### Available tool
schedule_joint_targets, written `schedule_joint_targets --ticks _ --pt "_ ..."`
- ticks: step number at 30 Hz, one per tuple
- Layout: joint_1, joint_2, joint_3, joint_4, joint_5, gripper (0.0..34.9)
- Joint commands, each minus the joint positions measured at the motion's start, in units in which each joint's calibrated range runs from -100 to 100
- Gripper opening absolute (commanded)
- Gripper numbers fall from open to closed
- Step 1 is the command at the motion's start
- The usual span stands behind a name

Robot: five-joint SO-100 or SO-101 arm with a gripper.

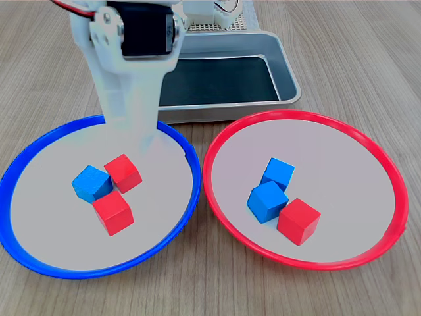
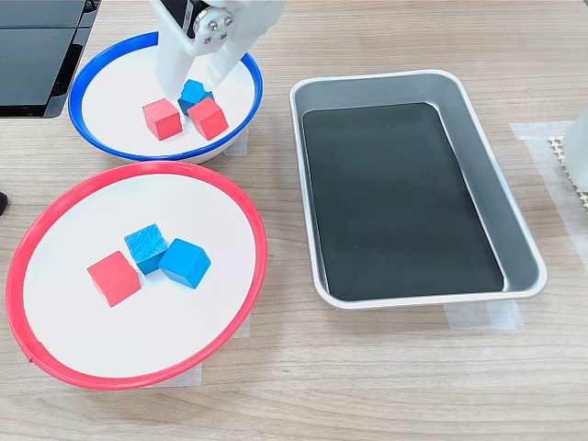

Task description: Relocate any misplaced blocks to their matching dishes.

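The blue-rimmed dish point(image 1: 39, 257) point(image 2: 87, 129) holds one blue block point(image 1: 92, 183) point(image 2: 194, 94) and two red blocks point(image 1: 123, 172) point(image 1: 113, 212), the same reds point(image 2: 209, 118) point(image 2: 162, 118) in the second exterior view. In the red-rimmed dish point(image 1: 375, 164) point(image 2: 234, 303) lie two blue blocks point(image 1: 278, 173) point(image 1: 268, 201) and one red block point(image 1: 298, 221). My white gripper point(image 1: 139, 135) point(image 2: 196, 73) hangs over the blue-rimmed dish, open. Its two fingers are spread above the dish. I cannot tell whether they touch a block.
A rectangular grey metal tray point(image 1: 283, 72) point(image 2: 303, 165) with a black mat inside lies beyond the dishes in the first exterior view. A black object point(image 2: 37, 55) sits at the second exterior view's top left. The arm's base point(image 1: 217, 13) stands behind the tray.
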Motion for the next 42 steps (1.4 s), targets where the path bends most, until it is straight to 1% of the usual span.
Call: schedule_joint_targets --ticks 1,11,20,31,42 --pt "1.55 -0.12 -2.08 -0.33 0.98 11.8" --pt "3.81 2.44 -1.08 -0.24 2.64 12.2" --pt "3.25 5.94 -2.9 -0.82 2.74 12.3" --pt "1.74 8.75 -5.54 -0.82 2.74 11.6" --pt "1.74 10.71 -6.27 -0.9 3.71 9.8"
